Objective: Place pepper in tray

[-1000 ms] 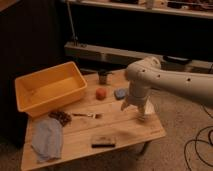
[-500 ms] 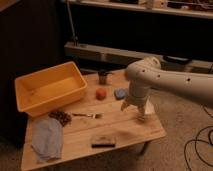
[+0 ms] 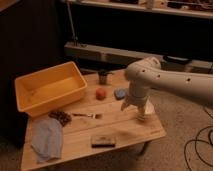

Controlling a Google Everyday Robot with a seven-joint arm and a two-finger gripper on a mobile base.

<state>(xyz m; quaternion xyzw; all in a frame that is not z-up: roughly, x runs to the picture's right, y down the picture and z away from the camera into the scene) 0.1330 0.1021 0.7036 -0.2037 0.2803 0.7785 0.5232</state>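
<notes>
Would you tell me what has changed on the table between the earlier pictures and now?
Nothing has visibly changed. The hand hangs where it was, above the right part of the table, to the right of the pepper. The pepper still lies on the table, outside the tray.

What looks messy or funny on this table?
Nothing spilled or broken. Only the blue cloth lies crumpled at the table's near corner. The pepper sits on the table, not yet in the tray, with the claw hanging beside it.
</notes>
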